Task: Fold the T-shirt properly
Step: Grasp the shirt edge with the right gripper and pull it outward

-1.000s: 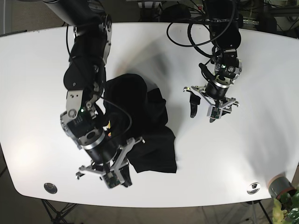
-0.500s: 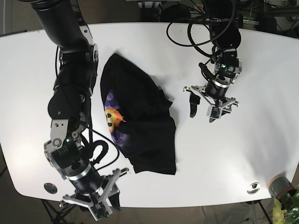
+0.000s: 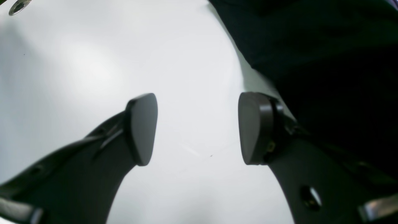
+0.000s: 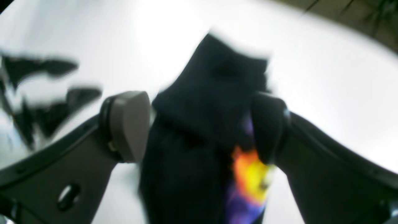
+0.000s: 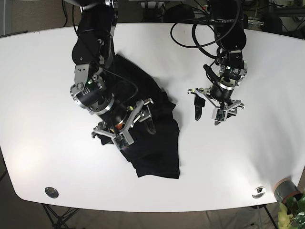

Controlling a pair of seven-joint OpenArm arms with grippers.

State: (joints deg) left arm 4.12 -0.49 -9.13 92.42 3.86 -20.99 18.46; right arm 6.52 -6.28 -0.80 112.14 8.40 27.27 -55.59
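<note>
Base view: the black T-shirt (image 5: 150,129) lies bunched on the white table (image 5: 38,95), running from about 11 o'clock of table centre down to 6 o'clock, a lumpy strip rather than a flat sheet. The right gripper (image 5: 125,125) sits over the shirt's middle; half a second ago it was off the table's near edge at 7 o'clock with the print exposed, and a second ago it was at the shirt's lower left, so the arm has swung out and come back onto the cloth. The left gripper (image 5: 212,112) hangs at 3 o'clock of the shirt, apart from it, unmoved across all three moments. Left wrist view: fingers (image 3: 141,129) spread wide, nothing between them but bare table; the dark shirt edge (image 3: 311,46) fills the 1 to 3 o'clock corner. Right wrist view (motion-blurred): fingers (image 4: 129,124) spread wide astride the shirt (image 4: 199,130), the orange-and-purple print (image 4: 248,174) at 5 o'clock; no cloth visibly pinched. Judgement: the shirt shows no clean fold yet; the right arm looks set for a fresh grasp, and the garment likely needs spreading flat first.
</note>
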